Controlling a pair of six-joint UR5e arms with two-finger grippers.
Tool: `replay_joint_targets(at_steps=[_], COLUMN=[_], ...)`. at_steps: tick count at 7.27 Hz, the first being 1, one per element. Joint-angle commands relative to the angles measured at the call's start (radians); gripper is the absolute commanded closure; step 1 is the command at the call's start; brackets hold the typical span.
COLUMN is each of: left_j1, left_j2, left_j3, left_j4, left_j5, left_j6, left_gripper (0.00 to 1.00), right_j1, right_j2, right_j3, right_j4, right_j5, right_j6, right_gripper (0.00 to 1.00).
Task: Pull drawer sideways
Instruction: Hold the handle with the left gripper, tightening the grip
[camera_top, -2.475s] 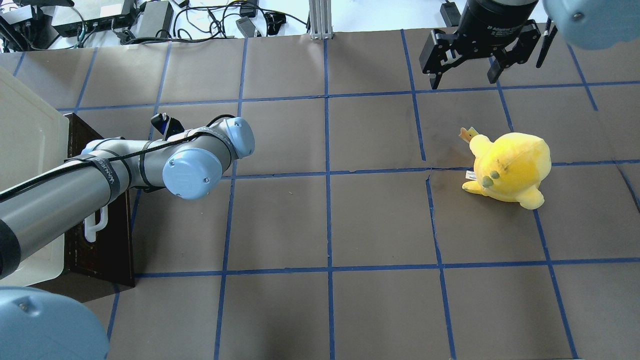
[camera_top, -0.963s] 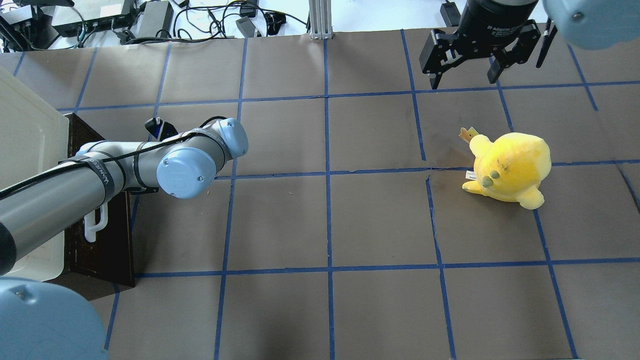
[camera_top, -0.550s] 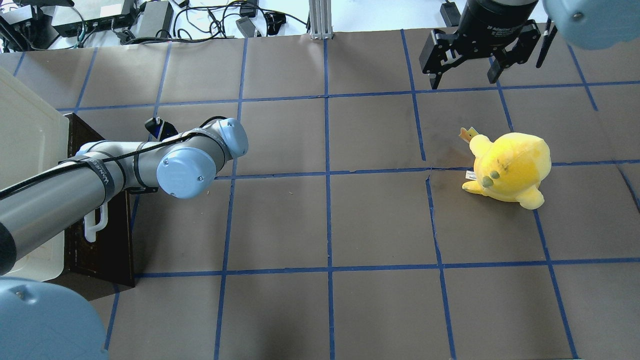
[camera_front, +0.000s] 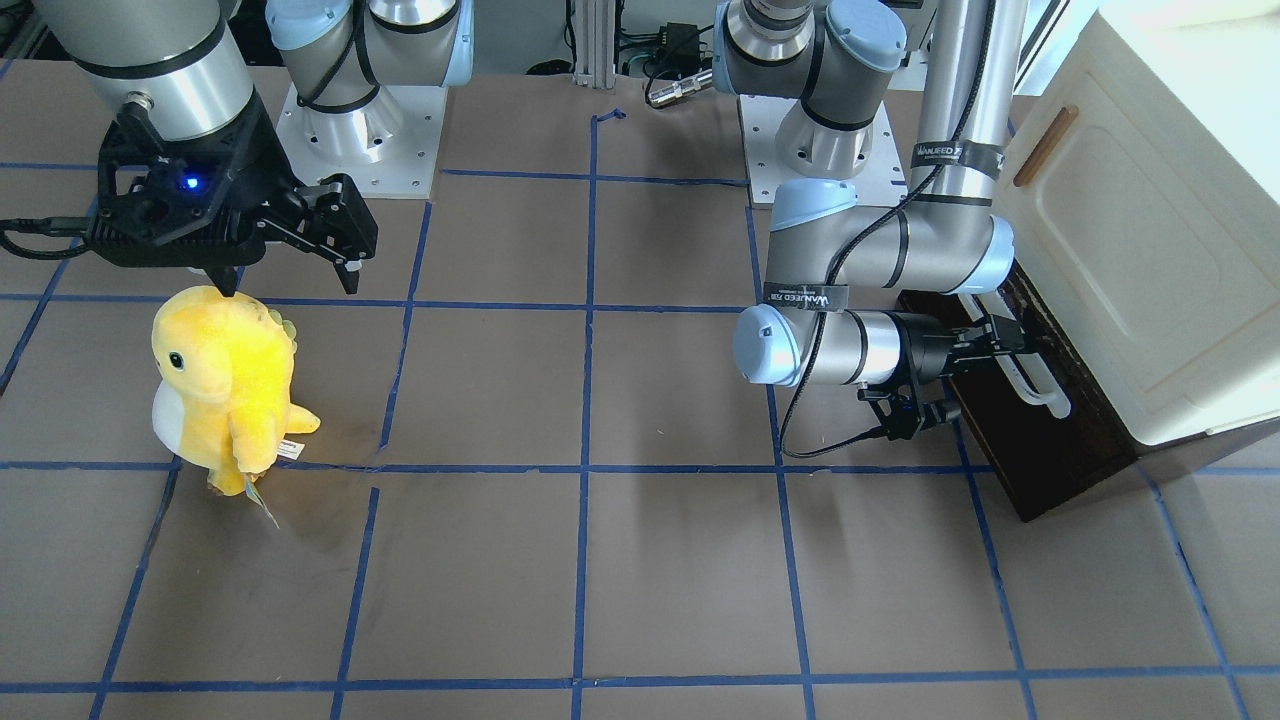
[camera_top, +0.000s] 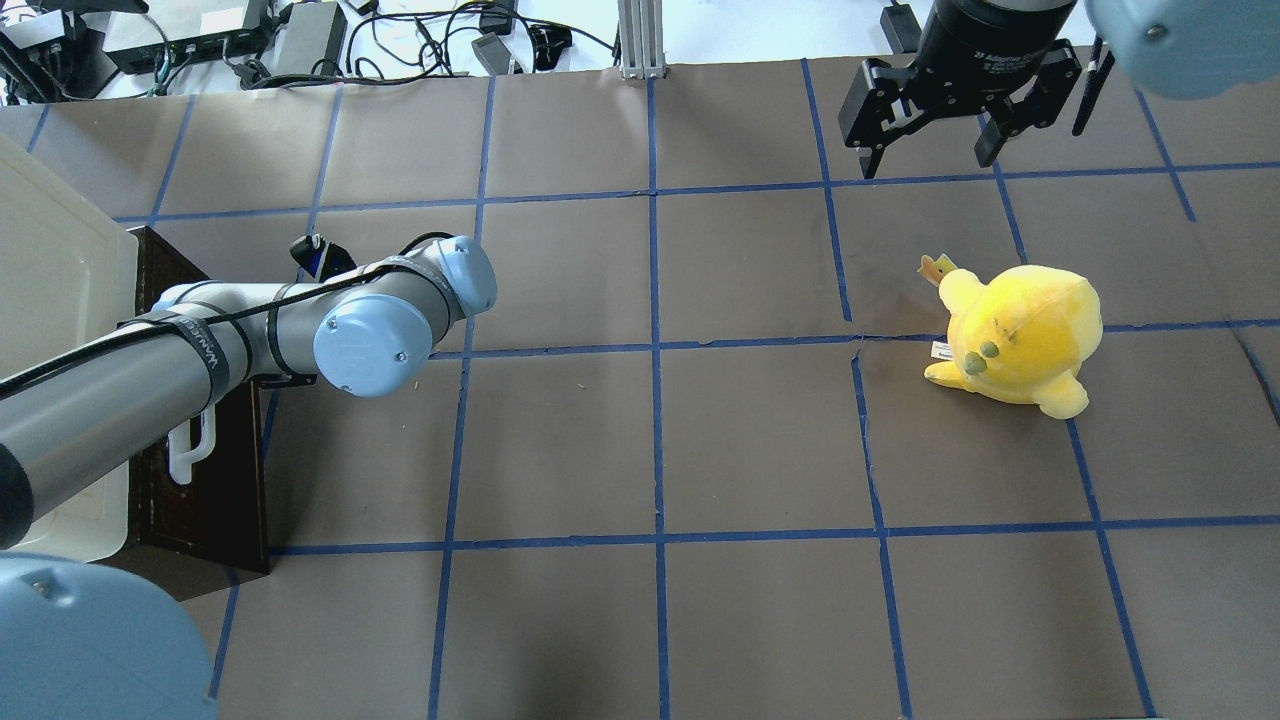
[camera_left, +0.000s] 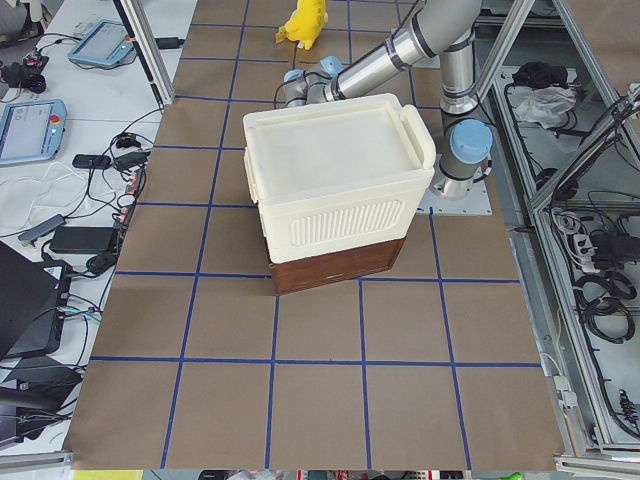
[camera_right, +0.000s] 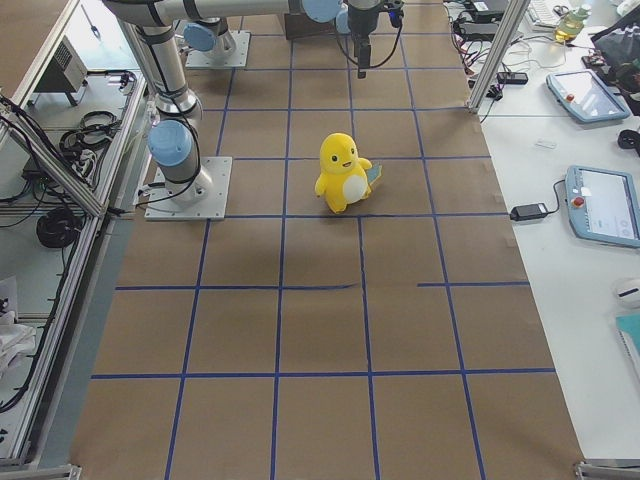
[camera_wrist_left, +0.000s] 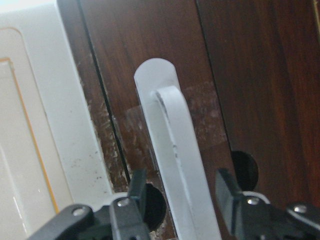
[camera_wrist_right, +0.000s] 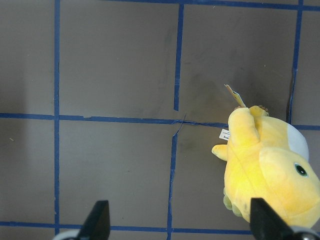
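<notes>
At the left edge of the bench (camera_front: 600, 560), my left pincer (camera_wrist_left: 180, 194) stands partly open astride the white bar handle (camera_wrist_left: 172, 145) of the drawer (camera_wrist_left: 250, 75), not yet gripping; I judge it best to close squarely, then pull straight outward without twisting.

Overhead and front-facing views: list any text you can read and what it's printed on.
"WANJEED": on the black strap around the left arm; the small characters after it are unreadable.
"Adaptive": on the body of the right gripper; the rest of that line is blurred.
White tag on the yellow plush toy: print too small to read.
</notes>
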Motion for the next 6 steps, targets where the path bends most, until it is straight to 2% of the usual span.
replay_joint_targets(at_steps=[1,3,6], left_j1=[0.000,0.000,0.000], left_j2=[-0.002,0.000,0.000], left_j3=[0.001,0.002,0.002], left_j4=[0.000,0.000,0.000], left_j5=[-0.035,-0.037,-0.034], left_j6=[-0.001,0.000,0.000], left_gripper=[0.45,0.50,0.50], right_j1=[0.000,0.000,0.000], right_j2=[0.000,0.000,0.000], right_j3=[0.000,0.000,0.000], right_j4=[0.000,0.000,0.000], right_j5=[0.000,0.000,0.000], right_j6=[0.000,0.000,0.000], right_gripper=[0.00,0.00,0.00])
